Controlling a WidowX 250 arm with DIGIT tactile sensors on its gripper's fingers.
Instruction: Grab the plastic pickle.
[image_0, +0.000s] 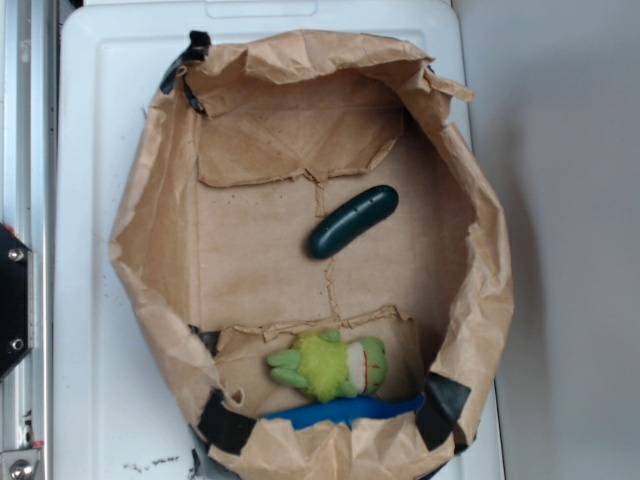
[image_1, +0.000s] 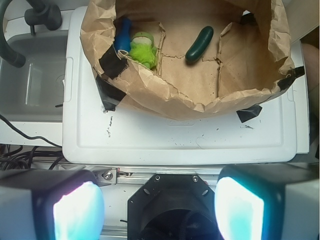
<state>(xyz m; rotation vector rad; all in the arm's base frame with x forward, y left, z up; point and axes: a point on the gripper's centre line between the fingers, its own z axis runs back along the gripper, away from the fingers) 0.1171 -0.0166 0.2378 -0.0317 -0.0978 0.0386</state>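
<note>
Hovering with its fingers spread wide and nothing between them, the gripper (image_1: 159, 205) sits back beyond the near edge of the white bench (image_1: 175, 140), well apart from its target. Inside the crumpled paper bag (image_1: 165, 95), the plastic pickle (image_1: 199, 44) lies untouched on the brown floor, toward the bench's far side, clear of the plush toy (image_1: 142, 50) and the blue object (image_1: 123, 35). By appearances, the approach, descent and grasp are all left to do.

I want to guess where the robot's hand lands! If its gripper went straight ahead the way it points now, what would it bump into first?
Probably the white lid beside the brown paper bag. The gripper is open and aimed there, short of the plastic pickle, though depth is hard to judge.
</note>
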